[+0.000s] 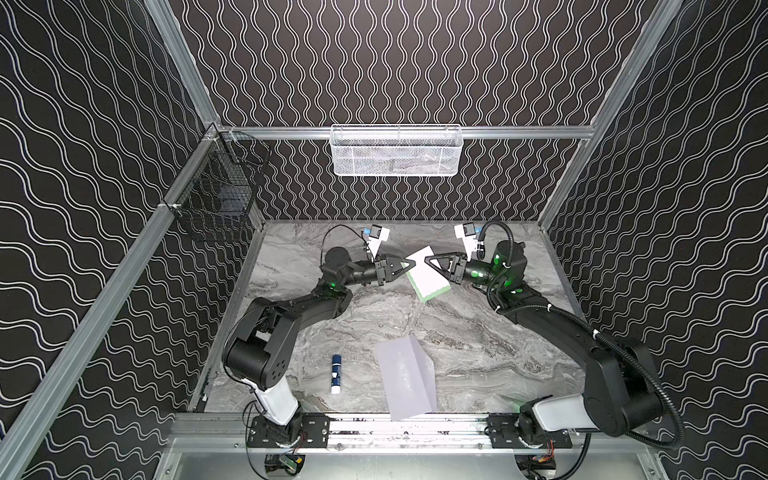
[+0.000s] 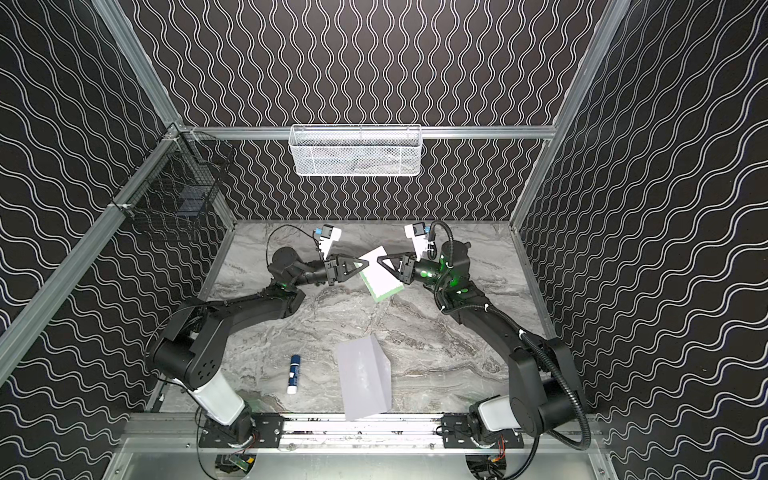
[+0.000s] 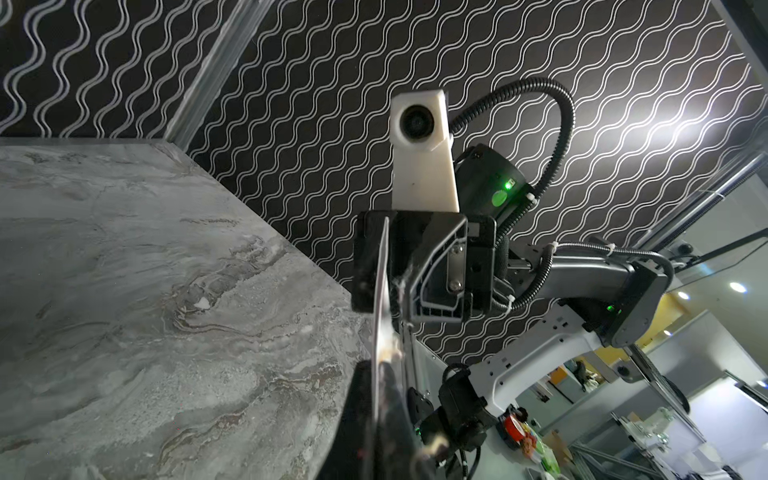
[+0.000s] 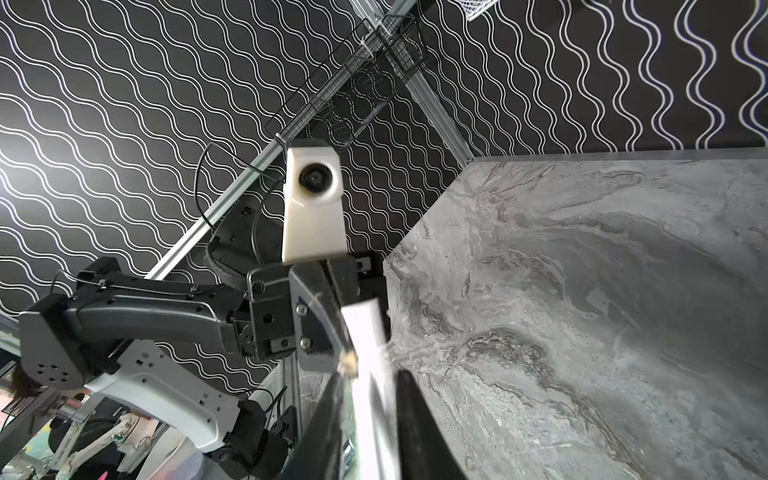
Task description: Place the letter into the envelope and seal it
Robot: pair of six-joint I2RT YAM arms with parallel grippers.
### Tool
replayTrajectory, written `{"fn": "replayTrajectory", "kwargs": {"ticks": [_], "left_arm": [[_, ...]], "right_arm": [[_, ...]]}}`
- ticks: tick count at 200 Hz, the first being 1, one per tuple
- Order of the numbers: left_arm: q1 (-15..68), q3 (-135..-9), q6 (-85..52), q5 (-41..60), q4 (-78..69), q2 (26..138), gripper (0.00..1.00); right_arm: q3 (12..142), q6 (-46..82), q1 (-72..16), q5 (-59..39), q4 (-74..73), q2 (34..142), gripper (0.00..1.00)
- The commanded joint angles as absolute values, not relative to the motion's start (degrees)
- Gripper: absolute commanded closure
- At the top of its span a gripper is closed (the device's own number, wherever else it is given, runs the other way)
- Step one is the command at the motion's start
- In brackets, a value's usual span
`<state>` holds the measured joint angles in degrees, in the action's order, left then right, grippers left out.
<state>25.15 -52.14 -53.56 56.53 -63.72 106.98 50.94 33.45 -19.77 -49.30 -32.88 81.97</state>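
Left jaws: clamped together on the left edge of the letter (image 1: 428, 273); the sheet runs edge-on between them in the left wrist view.
Right jaws: standing slightly apart around the opposite edge of the letter; the sheet is blurred in the right wrist view, so I cannot tell whether it touches the pads.
Letter: white sheet with a green border, tilted, held in the air between the two sets of jaws, clear of the surface (image 1: 490, 340).
Envelope (image 1: 407, 380): flat on the surface, well apart from both sets of jaws on the robot-base side, its near edge over the front rail.
Glue stick (image 1: 336, 374): lying near the envelope on the left-jaws side, apart from it.
White mesh basket (image 1: 395, 150): on the back wall rail, beyond the jaws.
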Motion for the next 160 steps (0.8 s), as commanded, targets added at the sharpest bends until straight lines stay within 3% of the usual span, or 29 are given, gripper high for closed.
{"fn": "replayTrajectory", "kwargs": {"ticks": [1,11,19,85,93,115,123,129,160], "left_arm": [[25.2,-51.9,-52.3,58.1,-62.8,106.7,1.0],[25.2,-51.7,-52.7,58.7,-63.1,106.7,1.0],[25.3,-51.2,-52.7,58.9,-63.4,106.4,1.0],[25.3,-50.4,-49.5,58.9,-59.6,105.1,1.0],[25.4,-50.3,-49.6,58.8,-59.6,105.2,1.0],[25.4,-50.2,-50.1,59.2,-60.4,105.4,1.0],[25.3,-50.2,-50.0,59.2,-60.4,105.3,1.0],[25.4,-50.1,-50.0,59.1,-60.5,105.3,1.0],[25.4,-50.3,-50.9,58.9,-61.8,105.5,1.0]], "right_arm": [[52.6,33.0,-19.7,-51.0,-32.9,82.2,0.75],[53.1,32.6,-19.8,-51.6,-32.2,82.1,0.81],[53.4,32.3,-19.8,-52.2,-31.9,82.0,1.0],[51.9,32.0,-19.7,-50.4,-30.8,79.9,1.0],[52.2,32.2,-19.6,-50.3,-30.8,80.2,0.89],[53.0,32.6,-19.5,-49.9,-30.8,81.2,0.79],[53.4,32.6,-19.4,-50.0,-30.8,81.5,0.86],[53.6,32.6,-19.5,-50.2,-30.8,81.7,1.0],[51.6,32.1,-19.4,-51.3,-30.4,81.4,1.0]]}}
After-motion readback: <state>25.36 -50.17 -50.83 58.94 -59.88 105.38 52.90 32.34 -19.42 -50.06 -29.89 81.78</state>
